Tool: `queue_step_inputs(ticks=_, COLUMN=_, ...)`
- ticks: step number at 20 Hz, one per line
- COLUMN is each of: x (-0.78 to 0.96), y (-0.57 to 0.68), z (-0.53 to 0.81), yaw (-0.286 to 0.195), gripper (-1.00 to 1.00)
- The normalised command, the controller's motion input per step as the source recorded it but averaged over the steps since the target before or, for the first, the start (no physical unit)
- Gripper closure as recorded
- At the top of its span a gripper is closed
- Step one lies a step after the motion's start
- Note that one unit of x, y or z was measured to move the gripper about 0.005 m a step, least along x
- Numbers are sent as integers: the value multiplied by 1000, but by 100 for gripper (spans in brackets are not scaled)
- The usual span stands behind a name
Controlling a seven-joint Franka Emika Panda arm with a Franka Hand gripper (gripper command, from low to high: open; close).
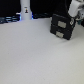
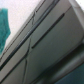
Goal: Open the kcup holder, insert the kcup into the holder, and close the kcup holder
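- The kcup holder (image 1: 63, 26) (black, two recessed front panels) sits on the white table (image 1: 35, 55).
- The gripper (image 1: 74, 10) hangs just above it; its fingers' spread is unclear.

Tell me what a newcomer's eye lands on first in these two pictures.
The black kcup holder stands out at the exterior view's upper right on the pale table, the white arm's tool right at it. In the wrist view its dark panelled surface fills the frame, with a teal patch beside.

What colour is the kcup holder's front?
Black, with two recessed panels; the kcup holder shows best in the exterior view.
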Motion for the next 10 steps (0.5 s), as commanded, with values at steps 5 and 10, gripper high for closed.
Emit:
queue_step_inputs(ticks=5, x=7, y=42, z=311, yaw=-17, gripper=-100)
queue_step_inputs(ticks=10, x=8, y=-29, z=45, yaw=-16, gripper=-100)
